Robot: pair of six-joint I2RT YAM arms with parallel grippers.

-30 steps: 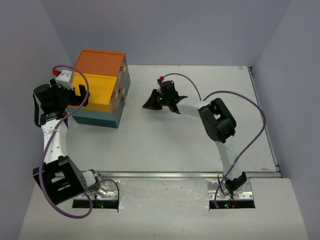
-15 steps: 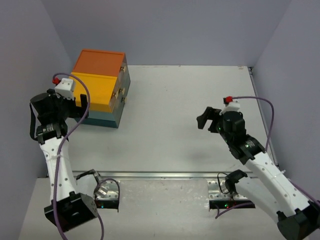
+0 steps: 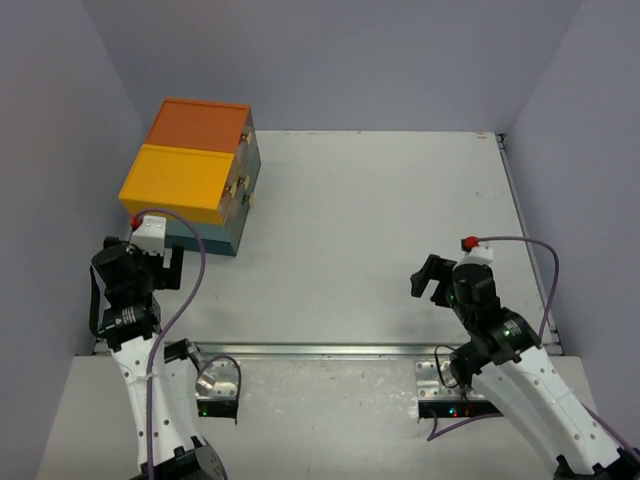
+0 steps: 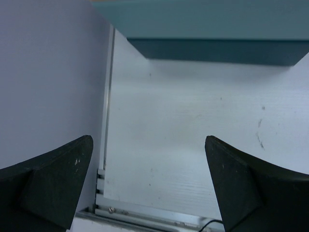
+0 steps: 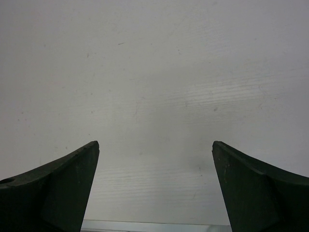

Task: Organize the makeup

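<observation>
Noted drawer box (image 3: 195,175) in far-left corner of table (image 3: 380,220), close against left wall (image 3: 60,150); barely a slit between them. Found left gripper (image 4: 149,145), jaws spread, near box's front face: blocked ahead and leftward, free rightward. Logged bare tabletop from box across to right wall (image 3: 590,150); right gripper (image 5: 155,145), jaws spread, over it. Marked raised metal rail (image 3: 330,350) along near edge.

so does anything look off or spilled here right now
Nothing stands out: the drawer box sits upright at the table's far left, and the left end effector and right end effector are open, holding nothing.
</observation>
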